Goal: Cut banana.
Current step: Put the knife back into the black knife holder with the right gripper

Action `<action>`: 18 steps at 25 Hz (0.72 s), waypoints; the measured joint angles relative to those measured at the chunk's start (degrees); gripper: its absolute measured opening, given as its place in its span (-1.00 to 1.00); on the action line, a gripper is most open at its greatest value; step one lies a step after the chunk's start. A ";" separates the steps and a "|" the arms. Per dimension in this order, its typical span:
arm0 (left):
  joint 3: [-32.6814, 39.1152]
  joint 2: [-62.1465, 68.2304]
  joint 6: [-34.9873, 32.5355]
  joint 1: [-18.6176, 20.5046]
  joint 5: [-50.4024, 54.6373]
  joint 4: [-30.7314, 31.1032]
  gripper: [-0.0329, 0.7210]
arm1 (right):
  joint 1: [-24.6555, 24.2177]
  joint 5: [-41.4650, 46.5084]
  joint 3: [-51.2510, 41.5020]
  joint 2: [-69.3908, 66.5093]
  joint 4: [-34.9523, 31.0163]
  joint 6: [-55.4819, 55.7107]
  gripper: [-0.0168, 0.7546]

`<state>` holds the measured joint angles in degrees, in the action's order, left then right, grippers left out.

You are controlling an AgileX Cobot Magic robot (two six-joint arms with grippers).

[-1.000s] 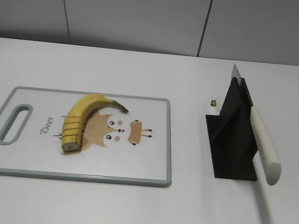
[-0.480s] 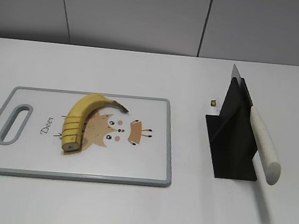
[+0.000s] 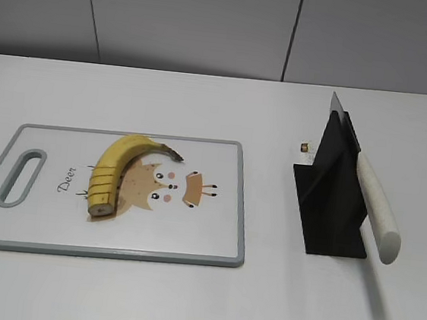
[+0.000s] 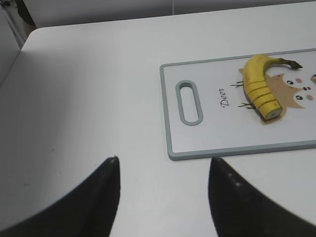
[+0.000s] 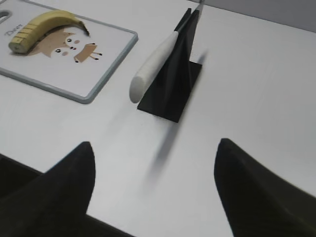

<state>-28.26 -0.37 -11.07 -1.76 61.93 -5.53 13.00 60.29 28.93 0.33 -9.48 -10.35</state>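
Note:
The banana [image 3: 117,167] lies on the white cutting board [image 3: 190,234], its blunt near end cut into several rounds that still sit together; it also shows in the left wrist view [image 4: 256,81] and the right wrist view [image 5: 42,27]. A white-handled knife [image 3: 377,204] rests in a black stand [image 3: 332,195] to the right of the board. My left gripper [image 4: 163,160] is open and empty, above bare table left of the board. My right gripper [image 5: 155,145] is open and empty, in front of the knife stand. Neither gripper shows in the exterior view.
The board [image 4: 222,133] has a grey rim, a handle slot [image 4: 190,101] at its left end and a cartoon deer print. A tiny dark object [image 3: 304,147] lies on the table behind the stand. The table's left edge [image 4: 15,54] shows in the left wrist view.

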 joint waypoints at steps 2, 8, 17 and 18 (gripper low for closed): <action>0.00 0.00 0.00 0.00 0.00 0.00 0.56 | -2.43 0.00 0.00 0.00 -0.11 0.00 0.52; 0.00 0.00 0.00 0.00 0.00 0.00 0.55 | -9.35 0.00 0.00 0.00 -0.14 -0.05 0.52; 0.00 0.00 0.00 0.00 0.00 0.00 0.53 | -9.96 0.00 0.00 0.00 -0.32 -0.05 0.52; 0.00 0.00 0.00 0.00 0.00 0.00 0.53 | -9.96 0.00 0.00 0.00 -0.32 -0.05 0.52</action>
<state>-28.26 -0.37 -11.07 -1.76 61.93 -5.53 3.04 60.29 28.93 0.33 -9.80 -10.40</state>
